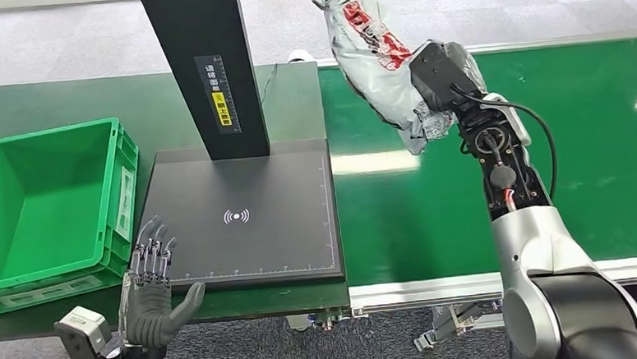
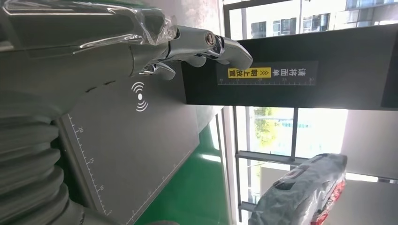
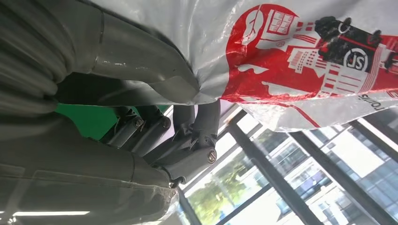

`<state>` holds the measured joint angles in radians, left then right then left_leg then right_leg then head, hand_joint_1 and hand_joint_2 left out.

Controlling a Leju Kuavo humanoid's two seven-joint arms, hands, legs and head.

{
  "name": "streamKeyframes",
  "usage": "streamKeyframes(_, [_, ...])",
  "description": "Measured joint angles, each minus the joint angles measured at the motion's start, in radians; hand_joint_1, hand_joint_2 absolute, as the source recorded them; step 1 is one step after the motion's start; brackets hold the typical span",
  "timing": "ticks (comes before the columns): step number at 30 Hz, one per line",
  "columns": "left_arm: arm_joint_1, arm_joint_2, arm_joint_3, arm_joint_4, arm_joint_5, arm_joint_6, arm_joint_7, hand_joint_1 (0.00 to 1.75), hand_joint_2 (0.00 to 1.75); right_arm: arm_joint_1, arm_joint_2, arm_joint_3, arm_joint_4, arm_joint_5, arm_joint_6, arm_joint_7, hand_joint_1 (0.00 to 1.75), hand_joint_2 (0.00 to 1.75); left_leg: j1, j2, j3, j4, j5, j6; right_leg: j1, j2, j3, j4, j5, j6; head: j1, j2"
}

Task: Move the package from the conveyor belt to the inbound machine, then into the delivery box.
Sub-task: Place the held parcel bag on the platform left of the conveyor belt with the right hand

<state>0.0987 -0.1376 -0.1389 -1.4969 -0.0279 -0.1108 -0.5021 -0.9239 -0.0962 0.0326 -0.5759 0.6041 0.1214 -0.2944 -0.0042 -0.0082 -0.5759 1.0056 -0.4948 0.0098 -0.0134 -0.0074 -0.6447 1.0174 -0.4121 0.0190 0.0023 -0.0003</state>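
Left hand [image 1: 151,291] nearest, at the front edge of the inbound machine [image 1: 243,216], palm inward, fingers apart, empty. Green delivery box [image 1: 45,210] sits just left of the pad. Farther off, right hand [image 1: 446,86] holds the package [image 1: 370,53] aloft over the conveyor belt [image 1: 481,196], fingers clamped on its lower end. Long axis tilts up and away; the pad lies down-left of it. Grey-white crumpled poly bag, red print, soft.
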Motion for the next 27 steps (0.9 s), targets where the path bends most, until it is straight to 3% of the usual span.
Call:
streamKeyframes(4, [0.000,0.000,0.001,0.000,0.000,0.000,-0.002,0.00,1.75,0.005,0.004,0.057,-0.025,-0.058,0.014,-0.003,1.75,1.75,0.000,0.001,0.000,0.000,0.000,0.000,0.000,0.000,0.000,0.000,0.000,0.000,0.000,0.000])
streamKeyframes(6, [0.000,0.000,0.002,0.000,-0.002,-0.001,-0.003,0.00,1.75,0.014,0.015,0.079,-0.037,-0.098,0.076,-0.025,1.75,1.75,0.000,0.001,0.000,0.000,0.000,0.000,0.000,0.001,0.000,0.000,0.000,0.000,0.000,0.000])
streamKeyframes(14, [-0.012,-0.006,0.003,0.001,-0.015,-0.005,-0.002,0.00,1.75,0.110,0.182,0.283,-0.055,-0.272,0.322,-0.011,1.75,1.75,0.004,0.008,0.001,0.000,-0.001,-0.003,0.004,0.007,-0.002,0.001,-0.001,-0.003,0.000,0.000])
streamKeyframes(22, [-0.009,-0.004,0.000,0.007,-0.010,0.001,0.004,0.00,1.75,0.121,0.277,0.439,0.050,-0.401,0.404,0.047,1.75,1.75,0.005,0.008,0.001,-0.001,-0.001,-0.003,0.004,0.007,-0.002,0.001,-0.001,-0.004,0.000,0.000])
streamKeyframes(27, [-0.004,-0.004,-0.001,0.007,-0.005,0.003,0.015,0.00,1.75,0.123,0.304,0.499,0.087,-0.400,0.327,0.090,1.75,1.75,0.004,0.007,0.001,0.000,-0.001,-0.003,0.004,0.007,-0.002,0.001,-0.001,-0.004,0.001,0.000])
